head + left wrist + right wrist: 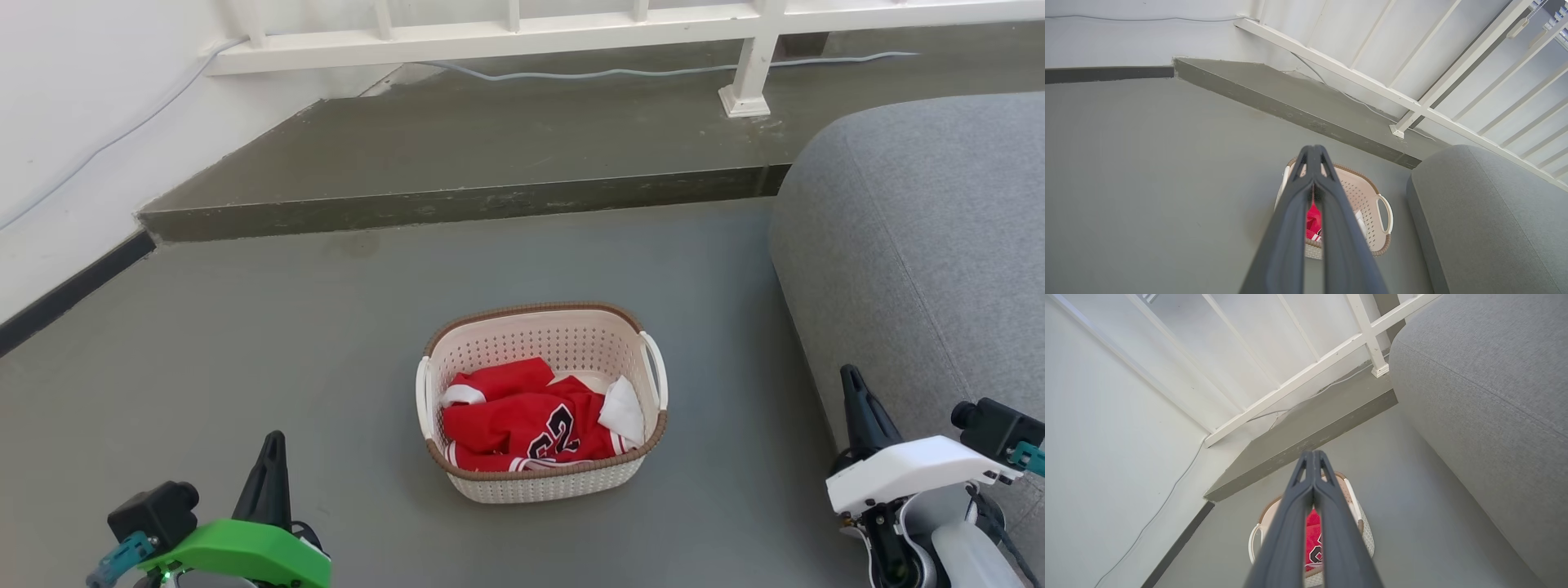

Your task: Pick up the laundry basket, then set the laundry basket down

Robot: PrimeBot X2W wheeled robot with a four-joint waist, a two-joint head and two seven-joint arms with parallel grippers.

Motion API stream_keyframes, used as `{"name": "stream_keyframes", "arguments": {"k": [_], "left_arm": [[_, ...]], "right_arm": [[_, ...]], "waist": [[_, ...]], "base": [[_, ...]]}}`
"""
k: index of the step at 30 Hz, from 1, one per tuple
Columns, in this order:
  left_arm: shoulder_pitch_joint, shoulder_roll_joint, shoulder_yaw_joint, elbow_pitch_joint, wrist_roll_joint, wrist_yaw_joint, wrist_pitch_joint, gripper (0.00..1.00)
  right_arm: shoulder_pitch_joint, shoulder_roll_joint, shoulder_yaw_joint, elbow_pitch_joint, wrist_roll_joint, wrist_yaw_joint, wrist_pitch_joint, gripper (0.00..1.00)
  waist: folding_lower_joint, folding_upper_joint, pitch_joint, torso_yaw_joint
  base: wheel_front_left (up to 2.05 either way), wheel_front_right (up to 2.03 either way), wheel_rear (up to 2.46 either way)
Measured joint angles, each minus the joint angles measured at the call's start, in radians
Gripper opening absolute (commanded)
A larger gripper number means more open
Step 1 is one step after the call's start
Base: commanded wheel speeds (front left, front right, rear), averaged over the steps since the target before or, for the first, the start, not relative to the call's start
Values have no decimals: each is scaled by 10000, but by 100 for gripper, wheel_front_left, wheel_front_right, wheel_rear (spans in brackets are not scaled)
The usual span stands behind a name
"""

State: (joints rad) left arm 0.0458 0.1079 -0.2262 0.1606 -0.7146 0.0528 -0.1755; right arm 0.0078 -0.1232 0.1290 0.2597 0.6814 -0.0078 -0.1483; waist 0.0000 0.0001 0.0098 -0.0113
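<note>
Cream-white perforated plastic laundry basket (539, 488) sits squarely between left gripper (1314, 153) and right gripper (1313, 457), both with jaws together and empty, seemingly so each takes a white side handle (657, 369).

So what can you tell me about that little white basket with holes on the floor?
The small cream-white perforated plastic basket is rounded-rectangular, with a brown woven-look rim band and a white loop handle on each side. It stands upright on the grey floor, apart from the grey sofa. Inside lie a crumpled red jersey with dark numerals and a white cloth.
</note>
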Motion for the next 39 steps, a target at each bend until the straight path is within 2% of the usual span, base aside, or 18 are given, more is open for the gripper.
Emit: {"name": "stream_keyframes", "arguments": {"k": [39], "left_arm": [[-273,-38,1172,495,-4727,-767,1198,0]], "right_arm": [[-288,412,-1281,94,4594,608,1273,0]], "waist": [[0,0,-33,54]], "base": [[0,0,0]]}}
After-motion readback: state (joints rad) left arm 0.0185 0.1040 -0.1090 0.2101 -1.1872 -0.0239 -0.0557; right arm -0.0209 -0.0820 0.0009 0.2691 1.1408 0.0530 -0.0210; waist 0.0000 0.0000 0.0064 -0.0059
